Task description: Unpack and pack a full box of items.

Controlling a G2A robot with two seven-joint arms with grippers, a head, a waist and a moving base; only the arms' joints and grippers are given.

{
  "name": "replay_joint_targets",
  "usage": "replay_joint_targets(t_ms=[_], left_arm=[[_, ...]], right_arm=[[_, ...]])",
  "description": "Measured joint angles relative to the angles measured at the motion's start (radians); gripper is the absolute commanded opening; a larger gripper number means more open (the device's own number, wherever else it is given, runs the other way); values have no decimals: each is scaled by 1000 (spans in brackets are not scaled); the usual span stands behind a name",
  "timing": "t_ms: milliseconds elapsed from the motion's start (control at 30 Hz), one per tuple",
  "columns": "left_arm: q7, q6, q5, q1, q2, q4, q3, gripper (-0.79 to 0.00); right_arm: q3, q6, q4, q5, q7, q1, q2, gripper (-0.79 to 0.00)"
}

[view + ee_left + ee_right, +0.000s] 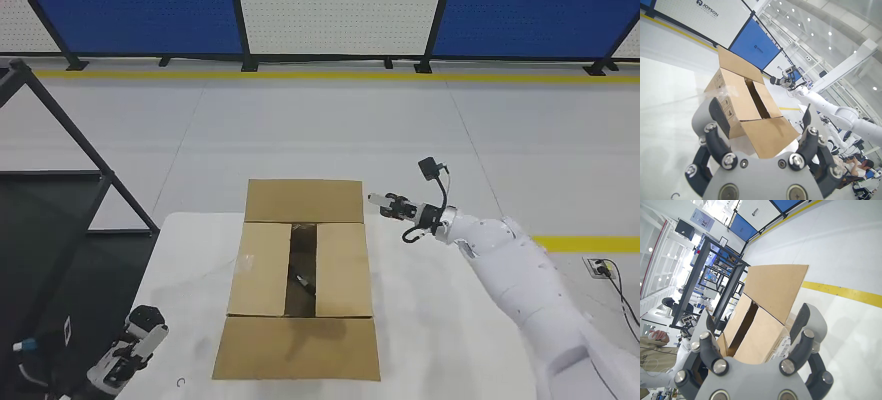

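Beside right end effector (375,200) — box (262,272), apparently.

The box (260,270) sits on the table (440,340) at centre frame, a small item (303,282) inside its gap. The right gripper (376,200) is just right of its upper flap; the left gripper (148,326), lower left.

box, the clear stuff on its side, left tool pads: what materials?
Box: brown cardboard, matte; rough raw edges at the flap cuts suggest corrugated board.
Clear strip on its side: probably plastic packing tape or film, as it is glossy, see-through and wrinkled.
Pads of the left tool: dark and matte, which looks like rubber but can't be confirmed. The shell behind is smooth grey, plastic or painted metal.
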Motion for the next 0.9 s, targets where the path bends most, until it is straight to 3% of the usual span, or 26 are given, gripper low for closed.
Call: replay_joint_targets(t_ms=[267, 367, 633, 900], left_arm=[[0, 0, 0, 0, 0, 0, 1, 0], [-28, 2, -2, -5, 2, -15, 23, 0], [-193, 2, -136, -63, 21, 36, 34, 0], [-363, 42, -339, -91, 40, 40, 14, 0]], right_arm=[[1, 1, -1, 0, -4, -3, 0, 0], [4, 86, -39, -15, -60, -32, -4, 0], [35, 115, -34, -23, -105, -55, -9, 0], [76, 172, 23, 57, -96, -77, -43, 0]])
